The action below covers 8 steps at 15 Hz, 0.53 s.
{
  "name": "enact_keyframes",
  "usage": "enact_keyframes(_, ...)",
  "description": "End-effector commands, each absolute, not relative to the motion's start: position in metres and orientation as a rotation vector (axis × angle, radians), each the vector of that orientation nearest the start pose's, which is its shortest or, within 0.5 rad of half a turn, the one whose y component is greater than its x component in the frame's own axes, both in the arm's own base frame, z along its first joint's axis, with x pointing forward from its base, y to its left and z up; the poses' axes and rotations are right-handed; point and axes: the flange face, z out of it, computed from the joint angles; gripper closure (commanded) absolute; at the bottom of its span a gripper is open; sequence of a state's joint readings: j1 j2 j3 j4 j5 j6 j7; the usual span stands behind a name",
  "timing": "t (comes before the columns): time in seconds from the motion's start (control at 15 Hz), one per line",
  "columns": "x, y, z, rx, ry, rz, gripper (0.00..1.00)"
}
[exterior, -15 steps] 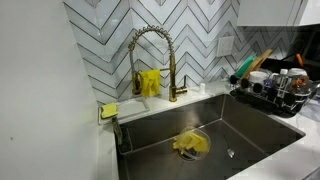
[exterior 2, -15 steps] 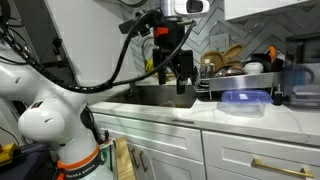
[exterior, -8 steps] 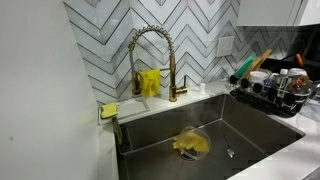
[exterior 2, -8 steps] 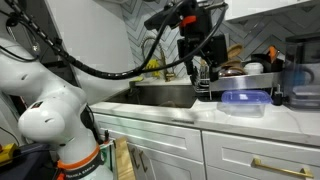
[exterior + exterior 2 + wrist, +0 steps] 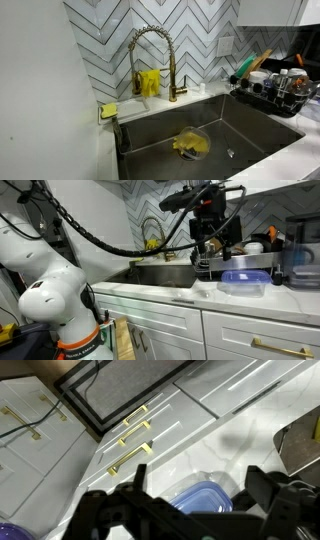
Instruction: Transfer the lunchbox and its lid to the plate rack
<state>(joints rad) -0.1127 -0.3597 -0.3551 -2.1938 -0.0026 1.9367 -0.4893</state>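
Observation:
The lunchbox (image 5: 243, 280) is a shallow bluish-purple translucent container with its lid on. It sits on the white counter in front of the plate rack (image 5: 250, 256), a black wire rack that also shows in an exterior view (image 5: 272, 95) with green- and wooden-handled tools. My gripper (image 5: 213, 248) hangs above the counter just left of the lunchbox, fingers spread and empty. In the wrist view the lunchbox (image 5: 205, 498) lies between and below my open fingers (image 5: 195, 500).
A steel sink basin (image 5: 215, 135) holds a yellow cloth (image 5: 190, 144) at the drain. A gold spring faucet (image 5: 150, 60) stands behind it. A yellow-green sponge (image 5: 108, 110) sits on the sink's corner. White cabinet fronts with gold handles (image 5: 130, 440) run below the counter.
My arm has swung from over the sink toward the rack side. The gripper now hangs beside the lunchbox. The lunchbox and rack have not moved.

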Motion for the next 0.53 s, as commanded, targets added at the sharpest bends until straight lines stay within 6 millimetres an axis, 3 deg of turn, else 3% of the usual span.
enact_keyframes(0.0,0.413,-0.229,0.529,-3.059,-0.003,-0.232,0.00)
enact_keyframes(0.2,0.429,-0.242,0.520,-3.006,0.003,-0.269,0.00)
enact_keyframes(0.47,0.461,-0.255,0.488,-2.902,0.020,-0.226,0.00)
